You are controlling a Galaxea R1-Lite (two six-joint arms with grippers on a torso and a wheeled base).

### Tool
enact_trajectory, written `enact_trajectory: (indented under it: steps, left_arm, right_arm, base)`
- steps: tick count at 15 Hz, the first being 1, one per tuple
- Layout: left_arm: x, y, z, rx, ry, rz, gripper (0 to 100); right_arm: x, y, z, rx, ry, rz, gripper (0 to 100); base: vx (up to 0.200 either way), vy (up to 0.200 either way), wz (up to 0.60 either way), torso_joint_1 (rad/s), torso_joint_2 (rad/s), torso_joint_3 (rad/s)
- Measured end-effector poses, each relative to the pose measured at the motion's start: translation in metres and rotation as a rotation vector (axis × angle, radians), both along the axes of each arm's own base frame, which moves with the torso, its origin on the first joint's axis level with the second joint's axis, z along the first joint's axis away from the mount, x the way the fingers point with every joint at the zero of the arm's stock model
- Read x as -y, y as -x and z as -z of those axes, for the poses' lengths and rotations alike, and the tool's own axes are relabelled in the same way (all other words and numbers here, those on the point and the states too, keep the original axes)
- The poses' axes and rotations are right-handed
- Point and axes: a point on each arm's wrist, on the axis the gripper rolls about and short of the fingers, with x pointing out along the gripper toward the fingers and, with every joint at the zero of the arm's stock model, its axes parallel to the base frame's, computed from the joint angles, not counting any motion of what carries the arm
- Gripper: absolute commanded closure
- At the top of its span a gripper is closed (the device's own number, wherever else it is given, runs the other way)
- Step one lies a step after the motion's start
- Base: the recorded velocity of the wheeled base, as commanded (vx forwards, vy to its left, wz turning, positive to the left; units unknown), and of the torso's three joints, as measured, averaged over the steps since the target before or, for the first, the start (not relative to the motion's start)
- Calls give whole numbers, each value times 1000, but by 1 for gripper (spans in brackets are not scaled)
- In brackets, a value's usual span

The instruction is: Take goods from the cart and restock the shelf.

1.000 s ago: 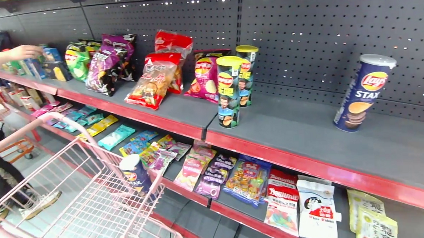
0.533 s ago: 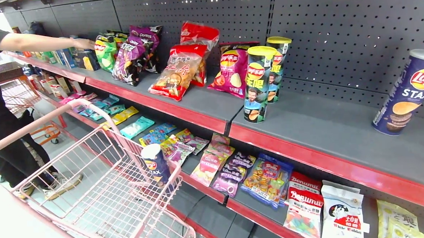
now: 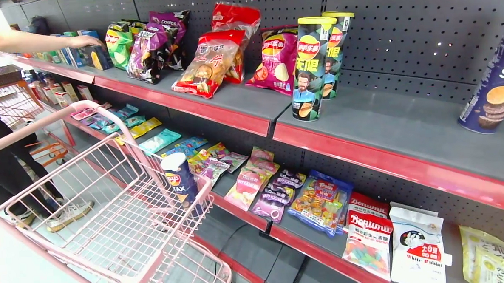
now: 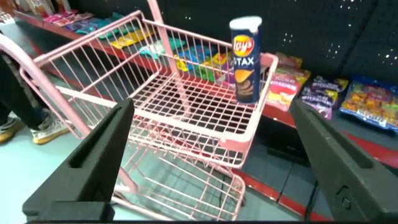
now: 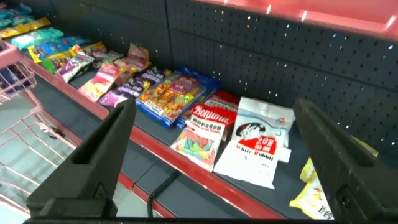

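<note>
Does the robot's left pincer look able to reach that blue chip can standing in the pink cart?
Probably yes: the left pincer is open, and the chip can stands upright, top above the rim of the cart, nothing between.

chip can [image 4: 244, 59]: upright in cart [image 4: 250, 118], in its shelf-side corner, ahead of left gripper [image 4: 211, 168] | lower shelf [image 5: 149, 146]: just beyond cart | snack bags [image 5: 171, 93]: flat in a row on lower shelf, ahead of right gripper [image 5: 211, 162] | cart: left of those bags
</note>
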Motion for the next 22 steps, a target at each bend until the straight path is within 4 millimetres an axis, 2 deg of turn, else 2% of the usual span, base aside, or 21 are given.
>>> enact_trajectory:
  steps: [6, 11, 12, 13, 15, 16, 17, 19, 20, 22]
  left_arm:
    - [0, 0, 0, 0, -1, 0, 0]
    - [1, 0, -2, 11, -6, 39, 0]
    - [1, 1, -9, 25, -1, 37, 0]
    - [1, 3, -23, 50, 19, 33, 0]
    - [0, 3, -71, 93, 77, 25, 0]
    - [0, -5, -97, 89, 98, 19, 0]
    - [0, -22, -121, 68, 114, 13, 0]
    - [0, -79, -156, 17, 138, 2, 0]
    - [-1, -114, -162, -8, 142, 10, 0]
    - [-3, -184, -152, -84, 133, 34, 0]
  right_arm:
    - [0, 0, 0, 0, 0, 0, 0]
    - [0, 0, 0, 0, -2, 1, 0]
    - [0, 0, 0, 0, -2, 1, 0]
    - [0, 0, 0, 0, -2, 1, 0]
    - [0, 0, 0, 0, -1, 1, 0]
    - [0, 0, 0, 0, -2, 1, 0]
    - [0, 0, 0, 0, -2, 2, 0]
    - [0, 0, 0, 0, -2, 1, 0]
    - [0, 0, 0, 0, -2, 1, 0]
    - [0, 0, 0, 0, -2, 2, 0]
  base:
    - [0, 0, 0, -153, 509, 353]
    - [0, 0, 0, -28, 112, 81]
    - [0, 0, 0, 0, 0, 0]
    - [0, 0, 0, 0, 0, 0]
    - [0, 0, 0, 0, 0, 0]
    - [0, 0, 0, 0, 0, 0]
    - [0, 0, 0, 0, 0, 0]
    - [0, 0, 0, 0, 0, 0]
    - [0, 0, 0, 0, 0, 0]
    - [0, 0, 0, 0, 0, 0]
